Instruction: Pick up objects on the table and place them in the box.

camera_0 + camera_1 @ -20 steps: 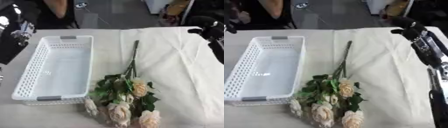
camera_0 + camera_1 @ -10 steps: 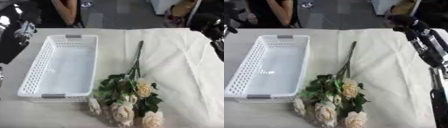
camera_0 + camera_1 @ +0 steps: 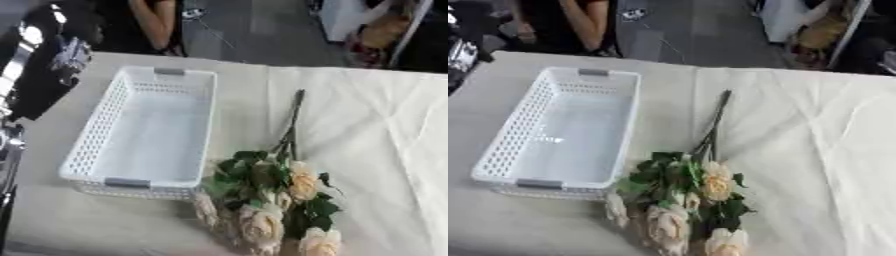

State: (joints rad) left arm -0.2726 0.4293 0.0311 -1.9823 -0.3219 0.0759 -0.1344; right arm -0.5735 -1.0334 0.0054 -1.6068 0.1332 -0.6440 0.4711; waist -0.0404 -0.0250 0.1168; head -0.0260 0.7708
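Observation:
A bunch of cream roses (image 3: 684, 200) with green leaves lies on the table. Its blooms are near the front edge and its long stems (image 3: 715, 120) point away from me. The white perforated basket (image 3: 96, 135) with grey handles stands just left of the bunch, long side running away from me, with nothing inside. My left hand (image 3: 68, 54), black and silver, hovers at the far left beside the basket's far corner, well away from the roses. My right hand shows in neither view.
A creased cream cloth (image 3: 815, 130) covers the right half of the table. Part of my left arm (image 3: 10, 145) runs down the left edge. Beyond the far table edge are a person and some clutter on the floor.
The whole picture has shifted, so the camera has turned. My right arm, seen earlier at the right edge, is out of view. Roses and basket lie as before.

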